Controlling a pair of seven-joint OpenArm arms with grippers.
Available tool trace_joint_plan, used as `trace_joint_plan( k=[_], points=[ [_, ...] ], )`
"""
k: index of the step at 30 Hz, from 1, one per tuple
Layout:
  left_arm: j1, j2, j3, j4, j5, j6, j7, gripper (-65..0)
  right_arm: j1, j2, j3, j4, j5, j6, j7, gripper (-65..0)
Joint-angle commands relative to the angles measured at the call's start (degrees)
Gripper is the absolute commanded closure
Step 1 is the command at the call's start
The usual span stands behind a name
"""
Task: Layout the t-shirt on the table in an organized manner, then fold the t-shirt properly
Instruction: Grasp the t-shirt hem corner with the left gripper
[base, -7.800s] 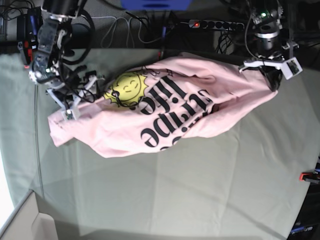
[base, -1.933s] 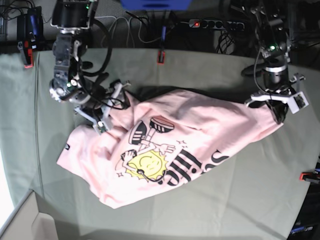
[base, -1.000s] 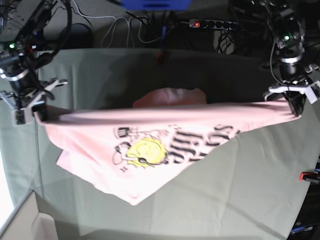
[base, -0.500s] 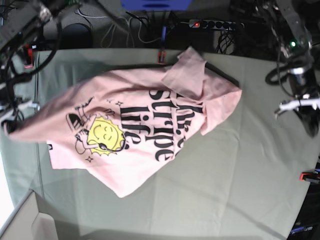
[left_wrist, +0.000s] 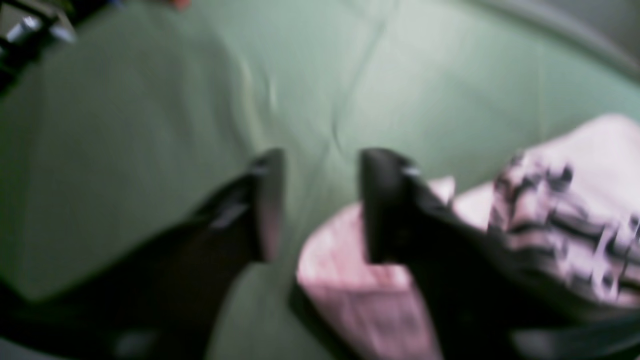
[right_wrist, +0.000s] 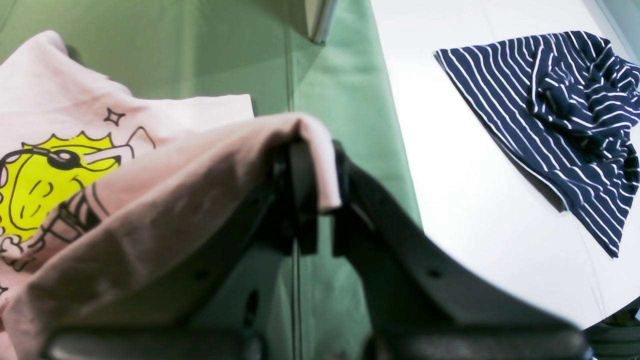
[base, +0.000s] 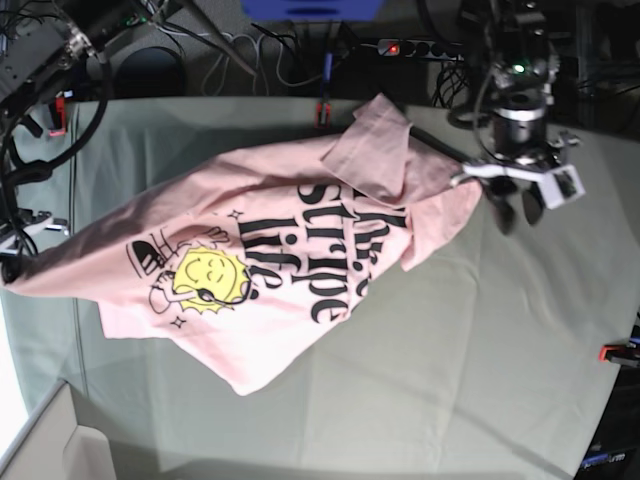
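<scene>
Soft, limp t-shirt (base: 270, 270) drapes; right end effector (right_wrist: 312, 200) pinches its edge, left end effector (left_wrist: 317, 205) gapes empty.

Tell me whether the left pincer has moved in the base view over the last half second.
Yes. The left pincer has shifted toward the power strip at the table's far edge, nearer the t-shirt.

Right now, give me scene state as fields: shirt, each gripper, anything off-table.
shirt: t-shirt on table, print up, crumpled, one sleeve folded over near the left gripper
left gripper: open, empty, beside the shirt's edge
right gripper: shut on a shirt corner, at the table's edge
off-table: striped garment on the white surface beside the table
</scene>
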Motion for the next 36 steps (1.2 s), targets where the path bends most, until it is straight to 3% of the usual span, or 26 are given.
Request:
trace_joint_plan(
  k=[1,4,7,22,36],
  points=[
    [0.1,0.0,0.6,-0.3,-0.1,0.0,-1.4,-31.5,0.5,0.3,-0.1,0.7,1.1,-0.2,1.8,0.0],
    [0.1,0.1,3.0,-4.3,-0.1,-0.3,-1.4,-40.9,0.5,0.3,-0.1,-0.8,1.1,-0.2,1.8,0.0],
    [-0.4,0.2,4.4,-8.4,-0.1,-0.3,-1.4,-44.8,0.1,0.4,-0.1,-1.8,1.1,-0.2,1.8,0.0],
    [2.6,-0.2,3.7,-10.9,-0.1,-0.3,-1.6,-45.1,-2.3,0.5,-2.8,-1.9,1.1,-0.2,1.8,0.0],
    [-5.9,0.3,2.7,-19.6,-0.1,-0.4,-1.5,-44.6,-2.5,0.7,-2.5,-5.1,1.1,-0.2,1.8,0.0]
  ],
)
